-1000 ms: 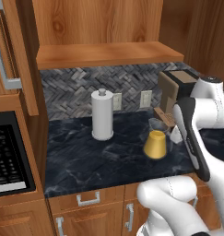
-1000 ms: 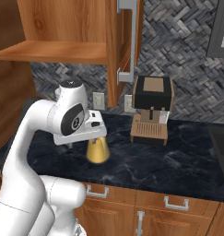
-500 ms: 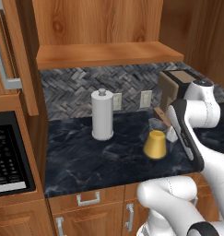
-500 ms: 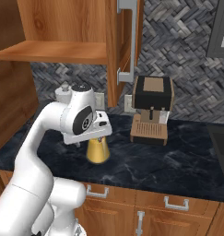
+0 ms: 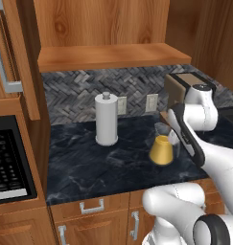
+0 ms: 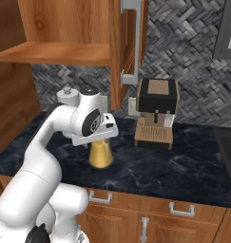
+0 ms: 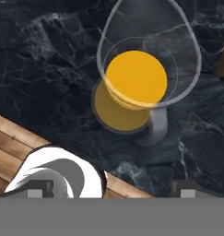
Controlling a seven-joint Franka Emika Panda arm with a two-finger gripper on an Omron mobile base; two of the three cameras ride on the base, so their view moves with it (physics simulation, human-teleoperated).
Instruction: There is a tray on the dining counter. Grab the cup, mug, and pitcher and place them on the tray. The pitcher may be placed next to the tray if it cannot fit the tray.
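Observation:
The pitcher (image 5: 161,146) is clear glass with a yellow-orange lower body and stands upright on a black marbled counter (image 5: 89,165) over cabinet drawers. From above, its rim and yellow bottom (image 7: 136,78) fill the upper middle, with its handle (image 7: 156,129) pointing toward me. My gripper (image 7: 112,188) hangs on the pitcher's handle side, open, with the fingertips (image 7: 185,188) wide apart and nothing between them. From the right base, the gripper (image 6: 100,137) sits just above the pitcher (image 6: 101,154). The cup, the mug, the tray and the dining counter are out of view.
A white paper-towel roll (image 5: 106,119) stands left of the pitcher. Close on its right is a coffee machine (image 6: 156,111) on a wooden base. A microwave (image 5: 7,162) is at far left. A wooden shelf (image 5: 113,55) overhangs the counter, whose front edge is near.
My arm has shifted only slightly, keeping the hand close to the pitcher. The pitcher has not moved and the jaws stay wide.

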